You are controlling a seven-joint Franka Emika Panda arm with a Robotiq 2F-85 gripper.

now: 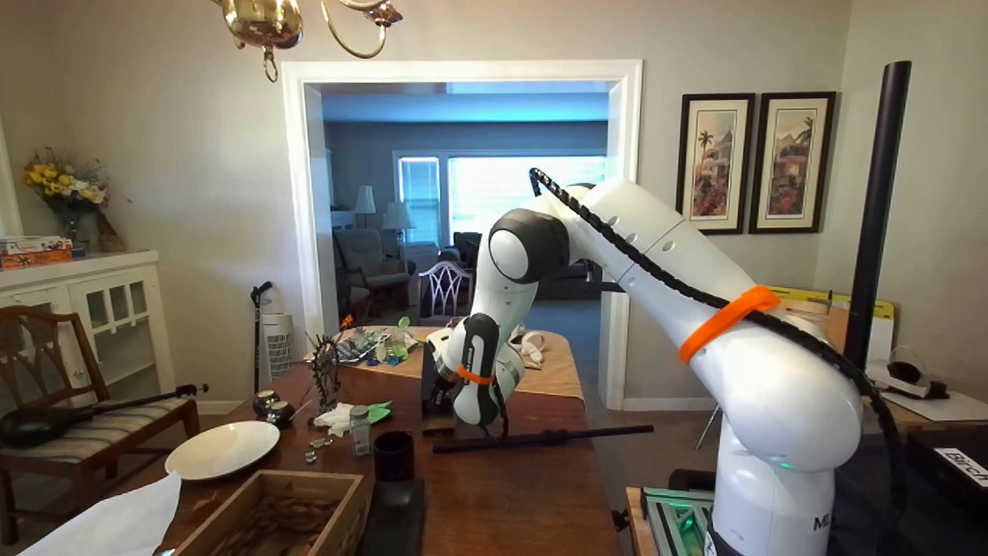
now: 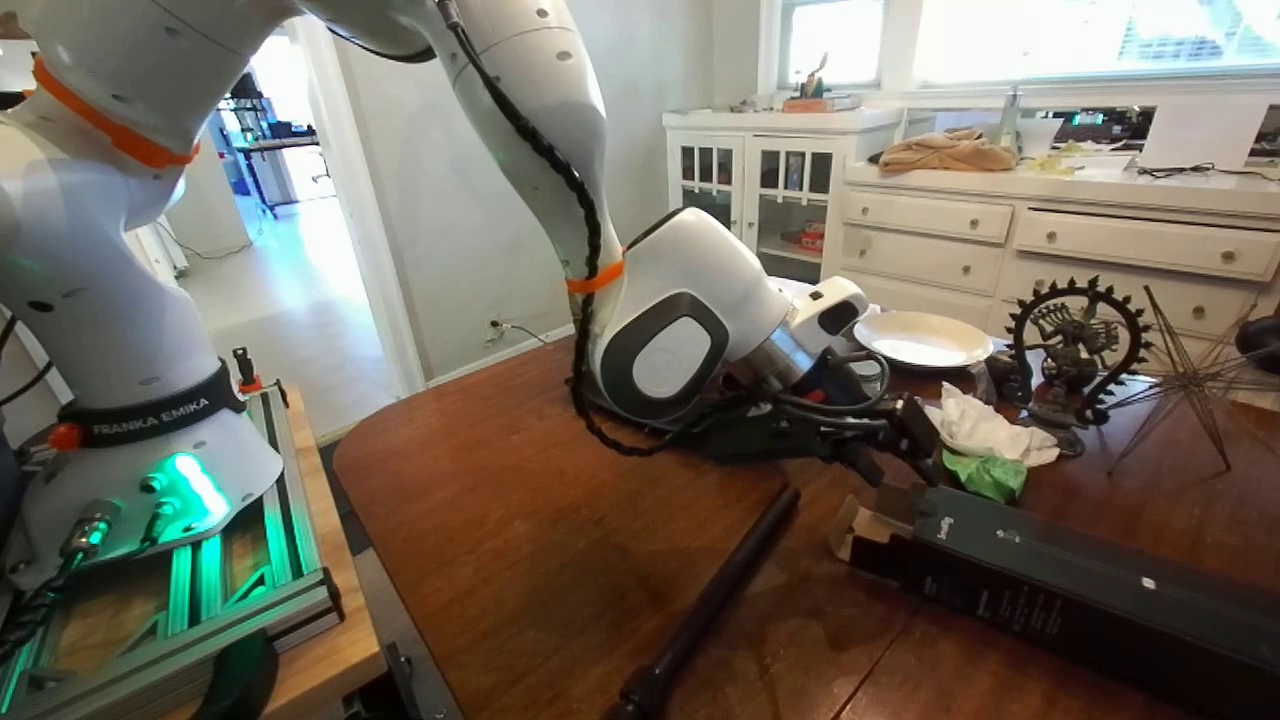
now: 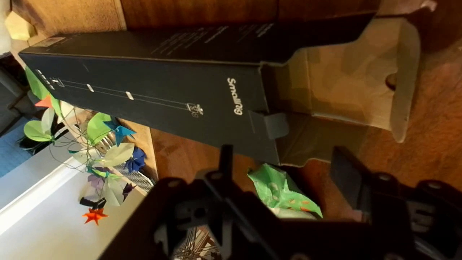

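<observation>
Your wide, empty fingers (image 3: pixel 346 177) hang near the open end of the black box (image 3: pixel 202 85), which runs roughly along their spread.

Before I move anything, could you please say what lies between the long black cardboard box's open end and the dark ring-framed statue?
An exterior view shows a crumpled green sheet by the box, then a crumpled white sheet nearer the statue.
</observation>
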